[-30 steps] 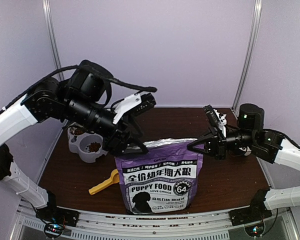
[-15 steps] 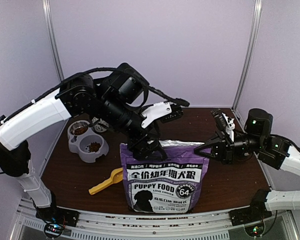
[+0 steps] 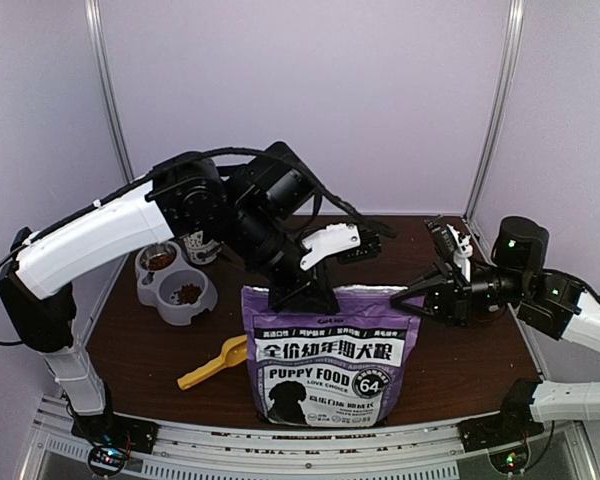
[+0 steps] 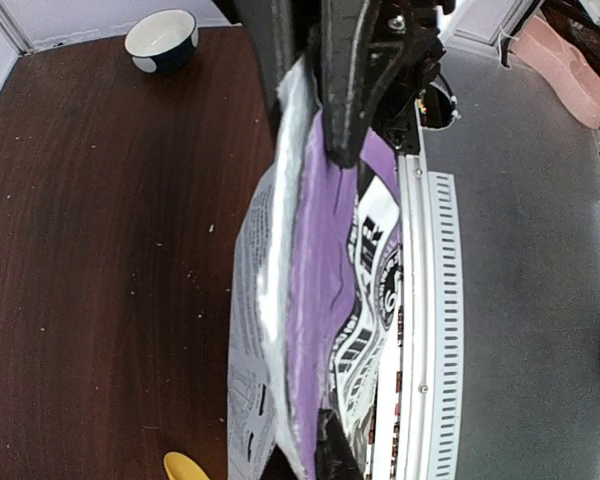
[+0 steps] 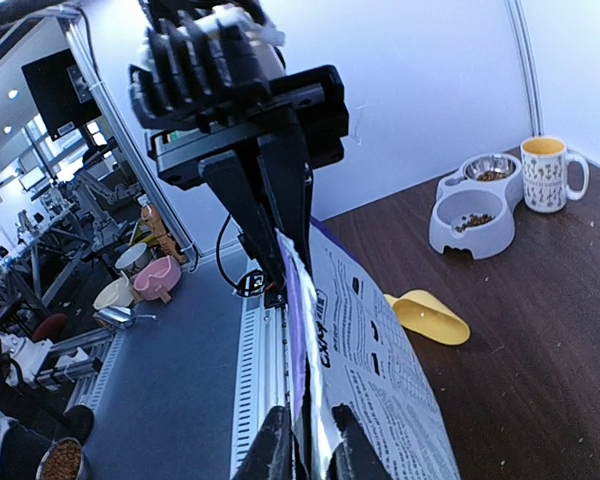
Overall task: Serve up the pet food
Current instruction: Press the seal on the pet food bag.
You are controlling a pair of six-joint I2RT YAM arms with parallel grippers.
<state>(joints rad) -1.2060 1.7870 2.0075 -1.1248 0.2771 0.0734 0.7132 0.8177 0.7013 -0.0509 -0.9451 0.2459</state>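
The left gripper (image 3: 302,296) is clamped on the top seam of the upright pet food bag (image 3: 325,360) by the near edge of the table (image 3: 460,350), and the right gripper (image 3: 398,297) nips its right corner, seemingly to press the mouth shut

arms (image 3: 90,235): white links, black joints | right gripper (image 3: 398,296): black | cables (image 3: 342,206): black

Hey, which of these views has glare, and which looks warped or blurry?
Left wrist: glare streaks the silver foil edge of the bag. Right wrist: wide-angle warp, and the left gripper is blurred up close. Top external: evenly lit, bag print sharp.
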